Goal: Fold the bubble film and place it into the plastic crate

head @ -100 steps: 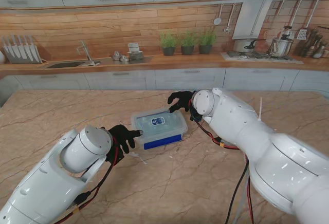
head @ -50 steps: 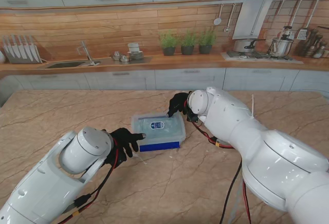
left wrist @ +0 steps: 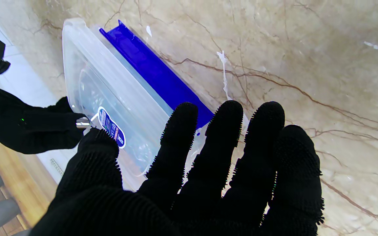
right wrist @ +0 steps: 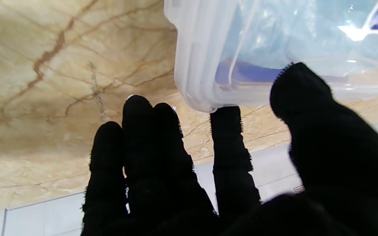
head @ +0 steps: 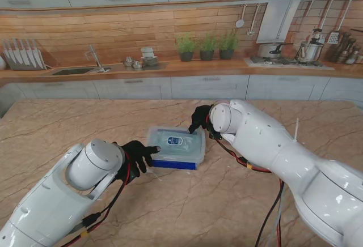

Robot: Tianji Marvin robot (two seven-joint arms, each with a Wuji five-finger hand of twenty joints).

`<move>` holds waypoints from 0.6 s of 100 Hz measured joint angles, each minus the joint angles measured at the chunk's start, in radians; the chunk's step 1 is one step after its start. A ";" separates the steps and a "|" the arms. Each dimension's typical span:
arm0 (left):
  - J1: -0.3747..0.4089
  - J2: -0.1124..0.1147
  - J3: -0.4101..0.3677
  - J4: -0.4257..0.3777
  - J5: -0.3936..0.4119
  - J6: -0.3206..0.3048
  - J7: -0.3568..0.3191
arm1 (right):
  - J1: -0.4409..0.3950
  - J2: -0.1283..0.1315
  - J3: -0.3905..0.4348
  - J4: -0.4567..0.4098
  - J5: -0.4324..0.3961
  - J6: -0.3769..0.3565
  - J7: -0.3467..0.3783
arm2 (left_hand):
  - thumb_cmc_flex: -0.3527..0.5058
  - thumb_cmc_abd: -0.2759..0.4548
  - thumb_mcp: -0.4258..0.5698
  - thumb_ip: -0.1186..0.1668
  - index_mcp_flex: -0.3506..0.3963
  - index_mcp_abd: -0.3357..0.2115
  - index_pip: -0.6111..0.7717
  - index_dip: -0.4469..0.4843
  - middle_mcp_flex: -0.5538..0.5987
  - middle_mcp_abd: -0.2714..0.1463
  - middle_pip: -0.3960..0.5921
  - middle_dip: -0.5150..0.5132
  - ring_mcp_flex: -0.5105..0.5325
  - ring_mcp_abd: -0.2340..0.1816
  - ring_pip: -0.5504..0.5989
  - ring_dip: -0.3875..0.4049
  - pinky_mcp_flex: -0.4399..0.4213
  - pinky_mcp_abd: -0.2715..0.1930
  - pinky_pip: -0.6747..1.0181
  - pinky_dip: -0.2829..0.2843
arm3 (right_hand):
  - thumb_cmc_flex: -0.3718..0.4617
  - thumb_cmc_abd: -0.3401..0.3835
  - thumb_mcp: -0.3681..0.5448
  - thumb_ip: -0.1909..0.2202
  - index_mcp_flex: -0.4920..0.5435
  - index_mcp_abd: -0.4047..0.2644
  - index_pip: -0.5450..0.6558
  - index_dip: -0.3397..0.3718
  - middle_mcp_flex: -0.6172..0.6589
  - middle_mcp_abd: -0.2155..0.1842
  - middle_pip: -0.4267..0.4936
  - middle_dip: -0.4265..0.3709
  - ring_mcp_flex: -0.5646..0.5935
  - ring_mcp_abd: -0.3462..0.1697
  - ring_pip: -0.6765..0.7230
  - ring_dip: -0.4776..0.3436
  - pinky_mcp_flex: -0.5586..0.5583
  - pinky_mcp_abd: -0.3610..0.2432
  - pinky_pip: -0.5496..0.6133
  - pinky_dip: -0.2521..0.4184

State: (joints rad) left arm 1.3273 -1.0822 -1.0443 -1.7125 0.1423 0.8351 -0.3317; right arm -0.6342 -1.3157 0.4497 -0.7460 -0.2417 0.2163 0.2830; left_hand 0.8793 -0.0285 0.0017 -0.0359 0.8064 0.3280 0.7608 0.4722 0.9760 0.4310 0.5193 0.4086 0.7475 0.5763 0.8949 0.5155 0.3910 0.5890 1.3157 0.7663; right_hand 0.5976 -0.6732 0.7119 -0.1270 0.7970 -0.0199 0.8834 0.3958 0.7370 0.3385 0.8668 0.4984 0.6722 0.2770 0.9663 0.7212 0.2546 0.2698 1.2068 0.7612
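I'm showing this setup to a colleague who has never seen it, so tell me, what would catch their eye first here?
Most striking is the clear plastic crate with a blue latch in the middle of the veined marble table, crinkled bubble film showing through its walls. A black-gloved left hand meets its left end, fingers spread, while the black-gloved right hand pinches its far right corner, both on bulky white arms.

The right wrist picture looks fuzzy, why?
In the right wrist view the black-gloved right hand sits close to the lens and blurs; white glare spots the clear plastic crate. The left wrist view is sharp.
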 measured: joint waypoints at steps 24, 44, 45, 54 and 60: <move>-0.005 -0.005 -0.001 0.014 0.017 0.007 0.020 | -0.110 0.098 0.093 -0.214 -0.052 0.104 0.025 | 0.000 0.000 0.000 0.000 0.000 0.000 -0.025 -0.013 0.000 0.000 -0.013 -0.003 -0.011 0.000 -0.019 0.000 -0.021 0.000 -0.012 0.000 | 0.008 0.016 -0.016 -0.001 0.037 0.032 0.009 0.025 0.065 -0.010 0.036 0.013 0.038 0.005 0.058 0.025 0.023 0.020 0.048 0.000; -0.017 -0.003 0.005 0.026 0.023 -0.006 0.007 | -0.214 0.160 0.173 -0.382 -0.113 0.184 0.049 | 0.000 0.000 0.000 0.000 0.000 0.009 -0.045 -0.024 -0.001 0.000 -0.013 -0.004 -0.022 0.000 -0.021 0.000 -0.033 0.000 -0.017 0.000 | 0.008 0.024 -0.016 -0.001 0.074 0.059 0.023 0.025 0.105 -0.014 0.040 0.013 0.069 0.007 0.071 0.034 0.040 0.033 0.068 0.000; -0.017 -0.003 0.004 0.026 0.024 -0.007 0.007 | -0.219 0.163 0.177 -0.389 -0.118 0.185 0.049 | 0.000 0.000 0.000 0.000 0.000 0.009 -0.046 -0.024 -0.001 0.000 -0.013 -0.004 -0.022 0.000 -0.021 0.000 -0.033 0.000 -0.017 0.000 | 0.008 0.025 -0.016 -0.001 0.075 0.060 0.024 0.025 0.108 -0.015 0.042 0.013 0.074 0.007 0.071 0.034 0.042 0.034 0.070 0.000; -0.008 -0.004 -0.003 0.020 0.031 -0.011 0.011 | -0.265 0.178 0.211 -0.444 -0.141 0.197 0.048 | 0.000 0.000 0.000 0.000 0.000 0.010 -0.046 -0.024 -0.001 0.000 -0.013 -0.004 -0.022 0.000 -0.021 0.000 -0.033 0.000 -0.017 0.000 | 0.008 0.026 -0.016 -0.001 0.094 0.073 0.033 0.033 0.119 -0.019 0.044 0.014 0.083 0.007 0.082 0.036 0.052 0.035 0.076 0.000; 0.002 -0.003 -0.007 0.013 0.032 -0.011 0.013 | -0.287 0.186 0.224 -0.472 -0.144 0.207 0.046 | 0.000 0.000 0.000 0.000 0.000 0.010 -0.046 -0.024 -0.001 0.000 -0.013 -0.004 -0.022 0.000 -0.021 0.000 -0.033 0.000 -0.017 0.000 | 0.008 0.041 -0.016 -0.001 0.094 0.083 0.041 0.040 0.127 -0.021 0.052 0.014 0.086 0.007 0.093 0.037 0.058 0.037 0.084 0.000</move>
State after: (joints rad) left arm 1.3290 -1.0856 -1.0511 -1.6996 0.1747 0.8242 -0.3188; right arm -0.9216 -1.1297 0.6741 -1.2178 -0.3857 0.4234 0.3289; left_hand 0.8794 -0.0285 0.0016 -0.0358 0.8064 0.3377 0.7148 0.4481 0.9749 0.4311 0.5066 0.4049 0.7253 0.5763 0.8736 0.5155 0.3578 0.5890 1.2983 0.7664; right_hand 0.6060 -0.6321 0.6959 -0.1276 0.8913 0.0635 0.9241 0.4353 0.8643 0.3173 0.9186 0.5127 0.7579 0.2844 1.0595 0.7585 0.3123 0.3072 1.2903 0.7617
